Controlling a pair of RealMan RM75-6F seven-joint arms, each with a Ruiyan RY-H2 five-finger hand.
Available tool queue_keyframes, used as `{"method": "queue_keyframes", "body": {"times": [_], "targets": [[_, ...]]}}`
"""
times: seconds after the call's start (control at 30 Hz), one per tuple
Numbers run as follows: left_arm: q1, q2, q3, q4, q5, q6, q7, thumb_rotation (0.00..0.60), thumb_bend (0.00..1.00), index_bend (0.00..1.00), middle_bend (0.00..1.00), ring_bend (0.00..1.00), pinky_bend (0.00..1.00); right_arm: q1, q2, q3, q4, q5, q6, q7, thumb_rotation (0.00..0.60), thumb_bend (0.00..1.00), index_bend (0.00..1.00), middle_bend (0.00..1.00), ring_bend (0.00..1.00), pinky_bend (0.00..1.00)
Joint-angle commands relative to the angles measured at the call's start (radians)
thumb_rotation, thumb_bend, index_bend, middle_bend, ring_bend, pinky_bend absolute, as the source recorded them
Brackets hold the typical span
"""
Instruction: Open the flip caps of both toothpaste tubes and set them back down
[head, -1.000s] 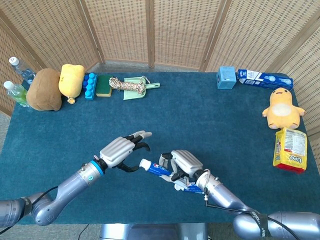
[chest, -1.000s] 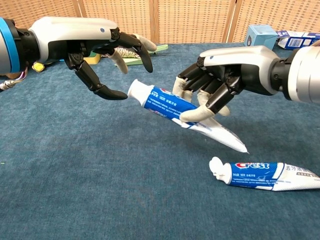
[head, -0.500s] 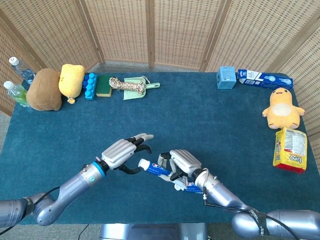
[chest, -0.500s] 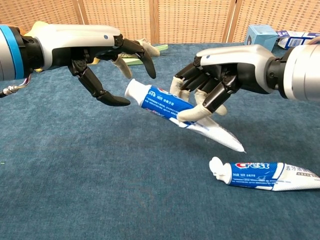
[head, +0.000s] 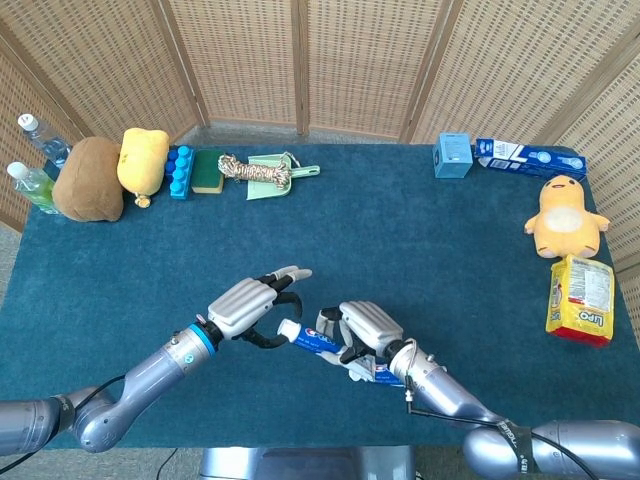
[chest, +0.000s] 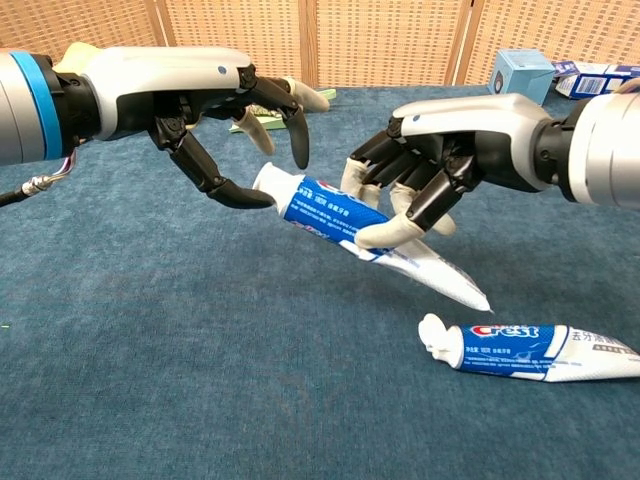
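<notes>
From my head view, my right hand (head: 365, 335) covers most of the toothpaste tube (head: 318, 340) it grips, and the second tube on the cloth is partly hidden under my hand and wrist; only the chest view shows it clearly. Whether the held tube's white cap (chest: 268, 180) has lifted at all I cannot make out.

My right fingers (chest: 400, 228) are clamped around the tube (chest: 335, 210), holding it off the table with the cap end aimed at my left hand (chest: 215, 100). My left fingers are apart and hold nothing; the thumb tip now sits against the cap, where a second ago it hung just short of it. My left hand has also come closer to the right.

The second toothpaste tube (chest: 520, 350) lies flat on the dark teal cloth (chest: 200, 380), cap leftward. Woven wicker screens (head: 300, 60) close off the back. Plush toys (head: 100, 175) sit along the far left edge, another (head: 567, 218) at right.
</notes>
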Motion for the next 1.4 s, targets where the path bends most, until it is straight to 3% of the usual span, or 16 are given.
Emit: {"method": "queue_keyframes", "body": {"times": [0.03, 0.5, 1.03, 1.4], "targets": [[0.000, 0.000, 0.001, -0.001, -0.003, 0.002, 0.003, 0.600, 0.27, 0.43, 0.09, 0.00, 0.22, 0.000, 0.002, 0.001, -0.003, 0.000, -0.001, 0.007, 0.600, 0.45, 0.94, 0.74, 0.69, 0.75], [0.005, 0.002, 0.000, 0.000, -0.012, 0.011, 0.006, 0.600, 0.28, 0.45, 0.09, 0.01, 0.23, -0.008, 0.025, 0.000, -0.009, -0.010, -0.010, 0.043, 0.600, 0.45, 0.94, 0.74, 0.69, 0.75], [0.017, 0.006, -0.001, -0.002, -0.009, 0.031, 0.003, 0.600, 0.30, 0.56, 0.12, 0.03, 0.23, -0.010, 0.035, -0.004, -0.005, -0.001, -0.010, 0.059, 0.600, 0.45, 0.94, 0.74, 0.70, 0.75], [0.024, 0.015, 0.003, -0.006, -0.004, 0.031, 0.000, 0.600, 0.30, 0.57, 0.12, 0.03, 0.23, -0.014, 0.037, 0.000, 0.010, 0.016, -0.002, 0.070, 0.600, 0.46, 0.94, 0.74, 0.70, 0.75]]}}
